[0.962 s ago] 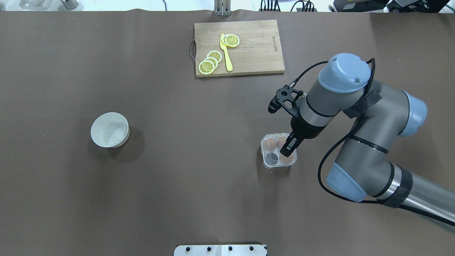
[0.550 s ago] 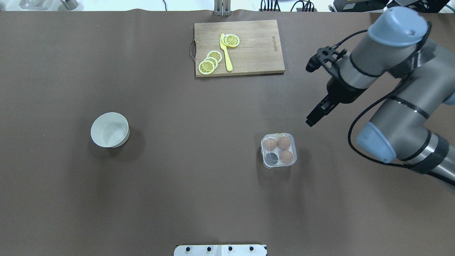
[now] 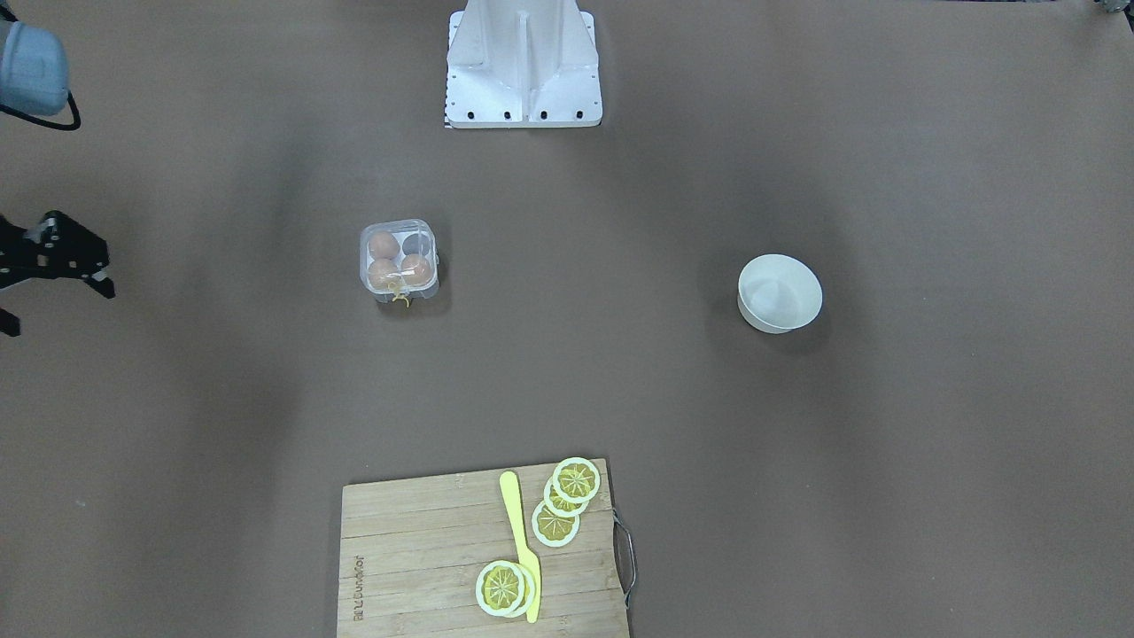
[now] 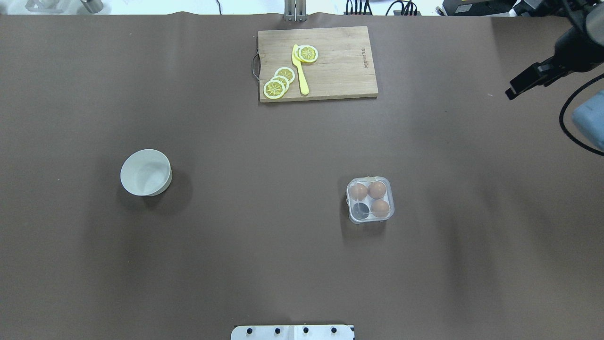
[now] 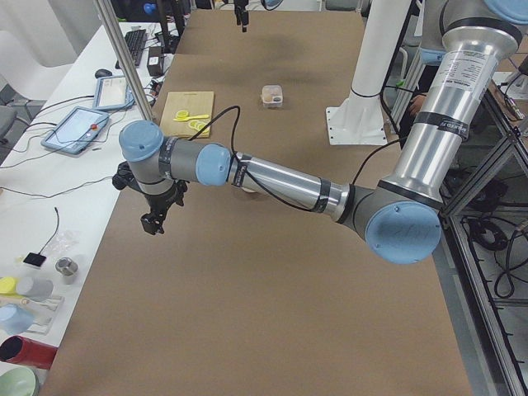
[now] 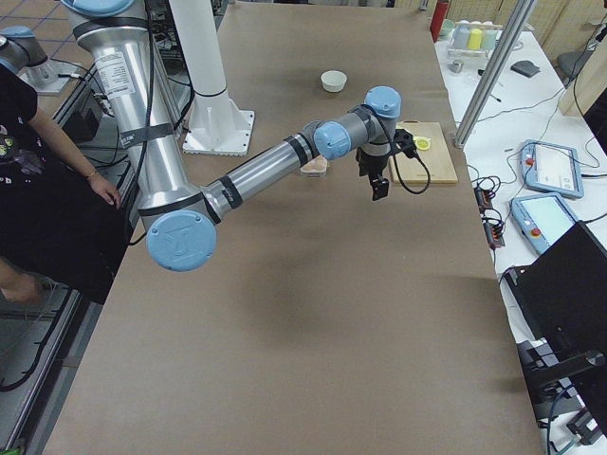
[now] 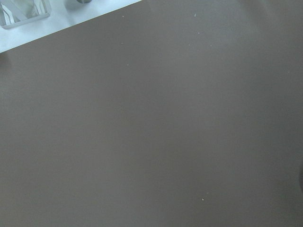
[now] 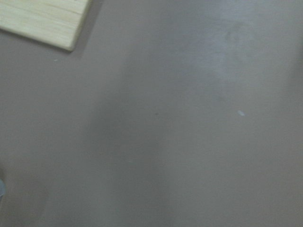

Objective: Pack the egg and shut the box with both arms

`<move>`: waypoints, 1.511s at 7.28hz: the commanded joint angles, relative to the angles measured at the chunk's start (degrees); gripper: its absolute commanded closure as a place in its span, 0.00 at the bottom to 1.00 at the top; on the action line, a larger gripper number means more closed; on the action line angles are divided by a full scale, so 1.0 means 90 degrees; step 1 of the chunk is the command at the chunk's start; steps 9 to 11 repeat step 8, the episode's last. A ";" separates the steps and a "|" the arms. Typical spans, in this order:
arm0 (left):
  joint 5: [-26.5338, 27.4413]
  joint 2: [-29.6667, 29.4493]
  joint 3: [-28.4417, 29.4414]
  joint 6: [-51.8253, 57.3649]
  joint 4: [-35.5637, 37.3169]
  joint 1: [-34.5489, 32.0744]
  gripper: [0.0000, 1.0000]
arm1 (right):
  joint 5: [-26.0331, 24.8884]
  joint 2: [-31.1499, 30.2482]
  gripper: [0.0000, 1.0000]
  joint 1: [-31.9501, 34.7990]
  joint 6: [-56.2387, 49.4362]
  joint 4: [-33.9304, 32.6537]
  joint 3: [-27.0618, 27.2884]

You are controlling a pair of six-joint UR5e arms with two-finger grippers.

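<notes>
The egg (image 4: 380, 208) lies with two others in the box (image 4: 361, 211) on the worktop (image 4: 236, 236), lid seemingly shut, so little seems left; the left gripper (image 5: 152, 221) and right gripper (image 4: 512, 92) hang well away, and the right one's fingers are spread wide, but whether the left one's fingers are spread cannot be told.

This is a robotics lab. The left arm (image 5: 280, 183) and right arm (image 6: 266, 169) are grey industrial jointed arms. They rise beside a white bolted pedestal (image 3: 523, 66) at a long worktop (image 4: 236, 245) covered in brown sheeting. White side benches carry teach pendants (image 6: 543, 163) and a monitor (image 6: 560, 284). An aluminium frame post (image 6: 498, 66) stands at the worktop's edge, and an operator (image 6: 38, 161) is close beside the rig.
</notes>
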 commanded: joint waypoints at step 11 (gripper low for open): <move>0.0380 0.0256 0.0760 -0.0032 -0.0295 -0.0313 0.02 | 0.0460 -0.0101 0.00 0.1596 -0.0092 0.0026 -0.2003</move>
